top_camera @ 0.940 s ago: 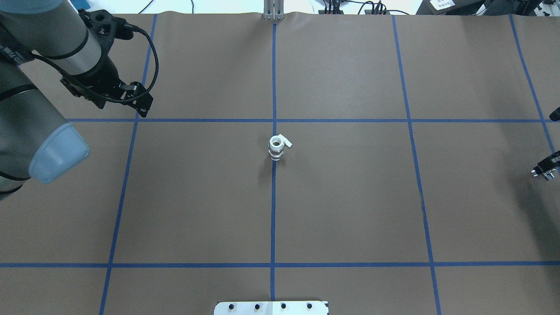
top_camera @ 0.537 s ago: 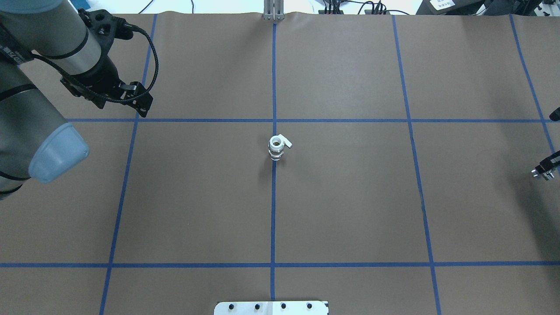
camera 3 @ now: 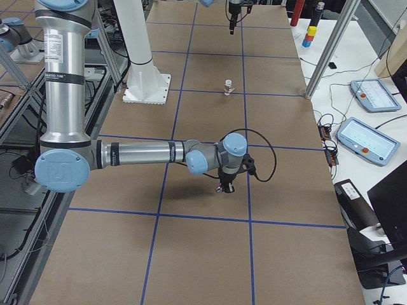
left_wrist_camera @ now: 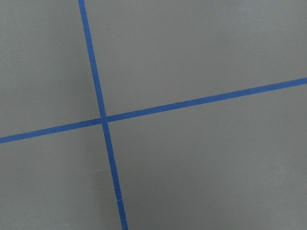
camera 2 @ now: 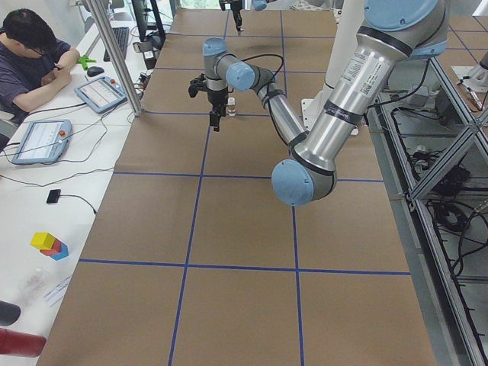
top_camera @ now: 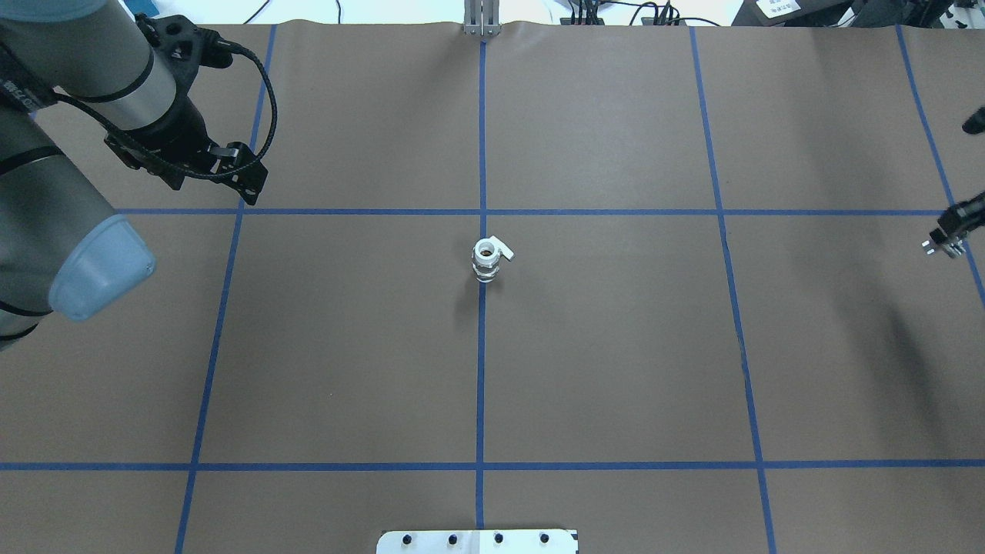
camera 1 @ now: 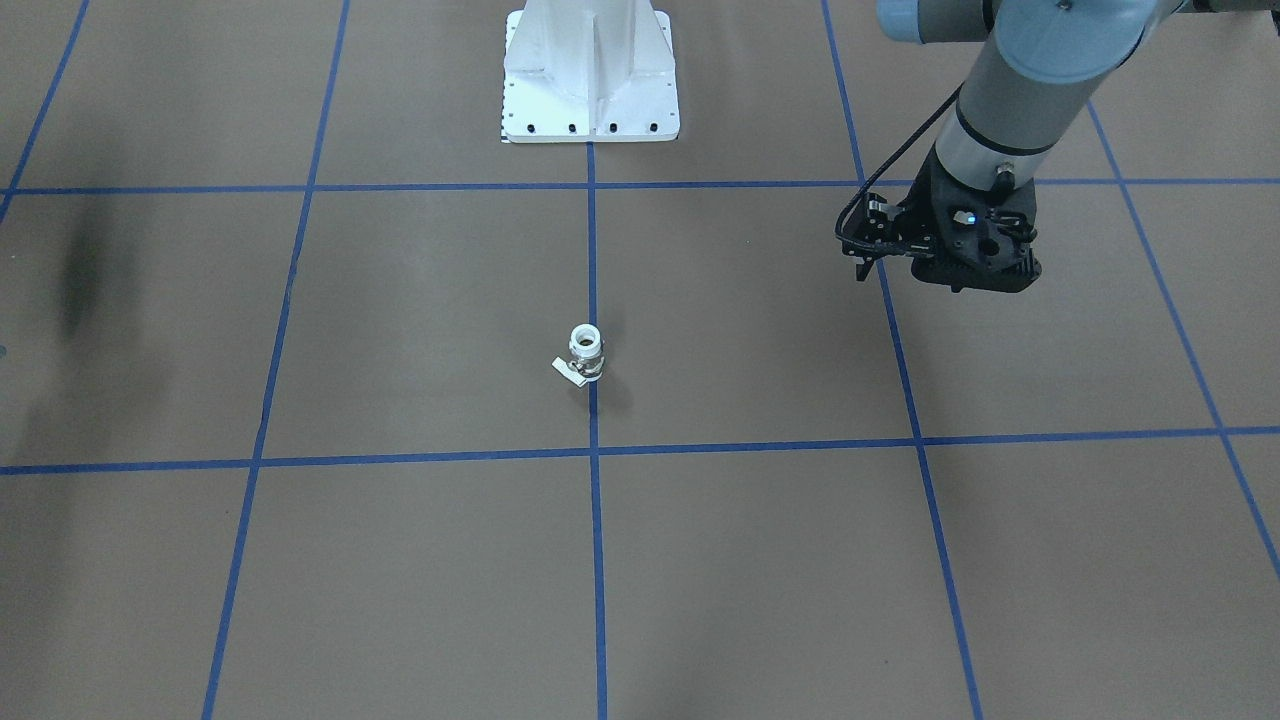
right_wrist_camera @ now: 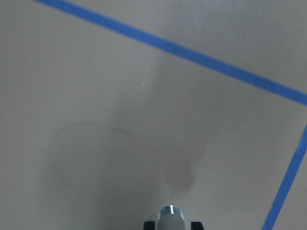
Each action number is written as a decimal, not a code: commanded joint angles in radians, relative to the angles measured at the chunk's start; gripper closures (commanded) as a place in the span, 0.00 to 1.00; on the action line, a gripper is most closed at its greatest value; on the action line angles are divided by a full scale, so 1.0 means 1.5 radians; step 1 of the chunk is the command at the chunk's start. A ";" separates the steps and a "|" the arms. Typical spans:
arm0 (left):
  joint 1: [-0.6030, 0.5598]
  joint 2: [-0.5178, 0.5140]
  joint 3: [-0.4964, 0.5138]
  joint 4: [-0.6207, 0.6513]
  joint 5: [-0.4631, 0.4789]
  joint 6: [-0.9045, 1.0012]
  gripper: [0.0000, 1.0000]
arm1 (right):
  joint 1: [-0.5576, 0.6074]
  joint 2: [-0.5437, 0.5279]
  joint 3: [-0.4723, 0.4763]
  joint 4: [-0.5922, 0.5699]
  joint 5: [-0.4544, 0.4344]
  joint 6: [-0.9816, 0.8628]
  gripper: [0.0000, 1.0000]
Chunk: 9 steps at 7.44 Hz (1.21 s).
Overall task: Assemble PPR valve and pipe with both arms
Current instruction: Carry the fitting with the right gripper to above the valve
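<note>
The PPR valve (top_camera: 485, 260) stands upright on the brown table at its centre, on the middle blue tape line, white lever out to one side; it also shows in the front view (camera 1: 586, 352). My right gripper (top_camera: 945, 240) hovers at the table's far right edge, shut on the short silvery pipe (right_wrist_camera: 170, 215), which points down above bare paper. My left gripper (top_camera: 245, 175) hangs above a tape crossing at the far left, well away from the valve. Its wrist view shows only tape lines, so I cannot tell whether its jaws are open.
The white pedestal base plate (camera 1: 590, 110) sits at the robot's edge of the table. A metal post (top_camera: 481, 19) stands at the far edge. An operator (camera 2: 30, 53) sits at a side desk with tablets. Blue tape lines grid the paper.
My right gripper has moved with the pipe away from the robot, upward along the right edge of the overhead view. The left arm and the valve have stayed put.
</note>
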 commanded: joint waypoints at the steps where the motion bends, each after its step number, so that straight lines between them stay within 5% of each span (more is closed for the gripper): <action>1: -0.008 0.036 -0.016 -0.004 -0.001 0.035 0.00 | -0.009 0.230 0.064 -0.335 -0.005 0.028 1.00; 4: -0.083 0.104 -0.009 -0.013 -0.002 0.165 0.00 | -0.186 0.425 0.048 -0.304 -0.008 0.507 1.00; 6: -0.083 0.132 -0.007 -0.032 -0.001 0.167 0.00 | -0.327 0.517 0.009 -0.243 -0.138 0.687 1.00; 9: -0.082 0.169 -0.005 -0.092 -0.001 0.166 0.00 | -0.385 0.621 -0.195 -0.117 -0.152 0.772 1.00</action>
